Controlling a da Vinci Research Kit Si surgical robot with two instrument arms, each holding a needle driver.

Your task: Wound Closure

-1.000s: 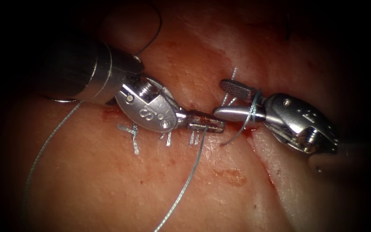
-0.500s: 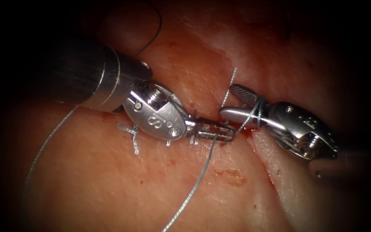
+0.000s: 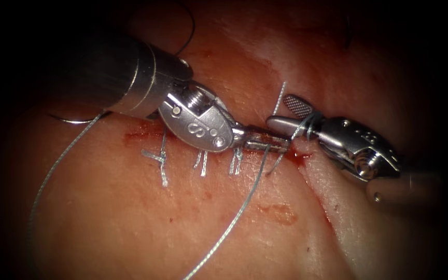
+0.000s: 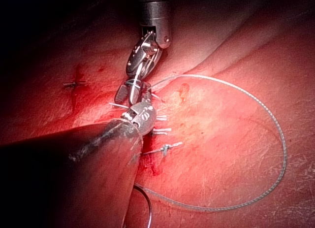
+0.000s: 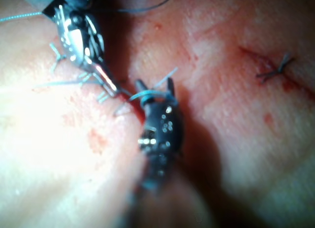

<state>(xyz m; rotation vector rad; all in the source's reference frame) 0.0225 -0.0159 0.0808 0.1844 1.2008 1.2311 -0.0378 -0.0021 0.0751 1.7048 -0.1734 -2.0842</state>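
My left tool (image 3: pixel 280 146) reaches in from the upper left, jaws shut on the thread (image 3: pixel 245 199) just over the cut (image 3: pixel 299 157). That strand trails down toward the front. My right tool (image 3: pixel 278 110) faces it from the right with its jaws open, and a loop of thread (image 3: pixel 307 124) is wound around them. A short thread end (image 3: pixel 281 93) stands up beside the upper jaw. The needle (image 3: pixel 71 121) lies free on the tissue at the far left, held by neither tool. In the right wrist view the loop (image 5: pixel 152 95) circles my right tool (image 5: pixel 154 83), with the left tool (image 5: pixel 114 86) close by.
Three finished stitches with cut ends (image 3: pixel 159 162) (image 3: pixel 201 162) (image 3: pixel 235 163) sit along the closed left stretch of the cut. Red fluid (image 3: pixel 141 137) marks the line. The long thread sweeps in a wide arc (image 4: pixel 278 139) over the tissue. An older stitch (image 5: pixel 275 68) lies apart.
My left tool has moved right along the cut, carrying the thread up to the right tool's jaws. The right tool has stayed in nearly the same place with the loop still around it.
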